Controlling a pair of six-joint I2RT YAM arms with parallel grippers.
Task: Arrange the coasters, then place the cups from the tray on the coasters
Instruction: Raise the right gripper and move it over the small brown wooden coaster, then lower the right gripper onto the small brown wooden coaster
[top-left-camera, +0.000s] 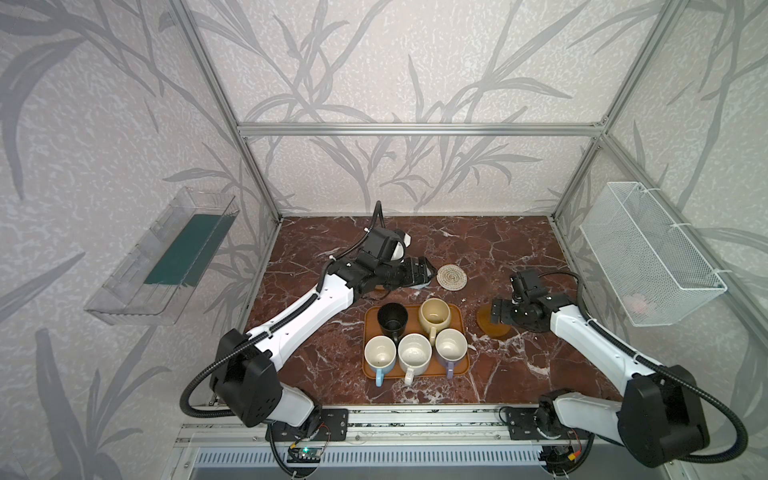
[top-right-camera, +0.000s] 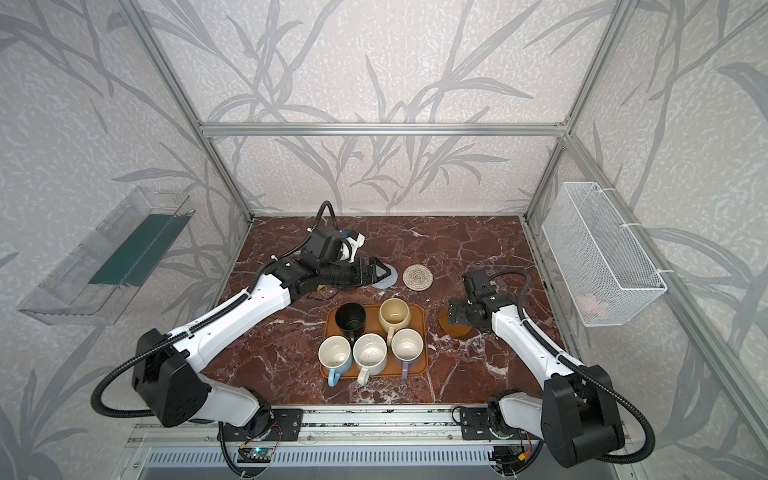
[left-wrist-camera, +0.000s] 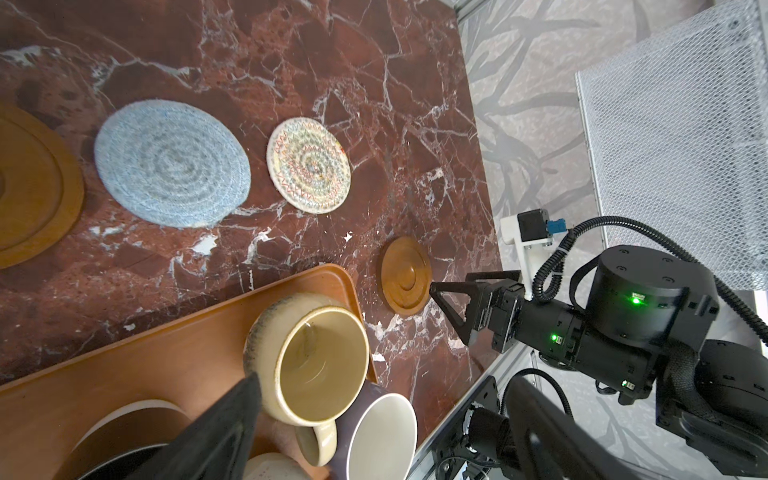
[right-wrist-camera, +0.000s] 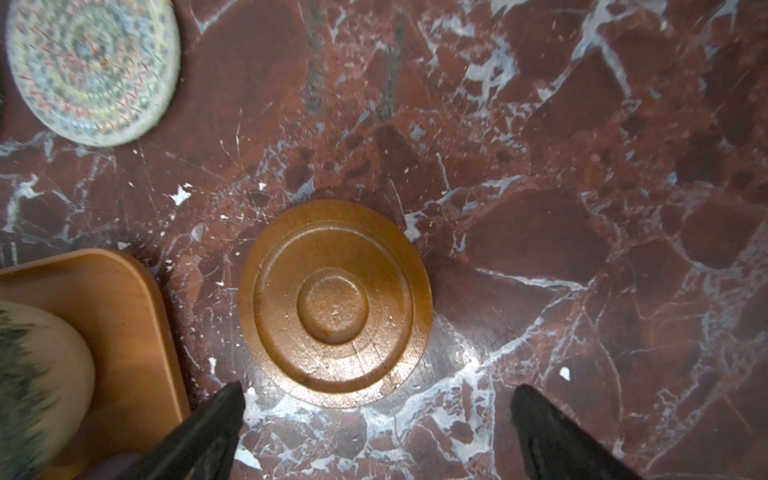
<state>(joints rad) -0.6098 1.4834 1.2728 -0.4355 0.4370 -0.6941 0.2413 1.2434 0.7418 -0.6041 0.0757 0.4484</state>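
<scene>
Right wrist view: my right gripper (right-wrist-camera: 378, 390) hangs with its jaws wide apart and empty. The tips are just short of a glossy brown coaster (right-wrist-camera: 334, 305) lying flat on the marble tabletop (right-wrist-camera: 582, 166), beside a corner of the tray (right-wrist-camera: 124, 291). In both top views that arm reaches in from the front rail, forearm angled inward, wrist bent down over the coaster. My left gripper (top-right-camera: 380, 270) is also spread and holds nothing. Its arm stretches long and low toward the back, fingers slanting down well above the blue-grey coaster (top-right-camera: 388, 283). The cream coaster (top-right-camera: 417, 277) lies near it, apart. All five cups (top-left-camera: 414, 353) stand on the tray.
</scene>
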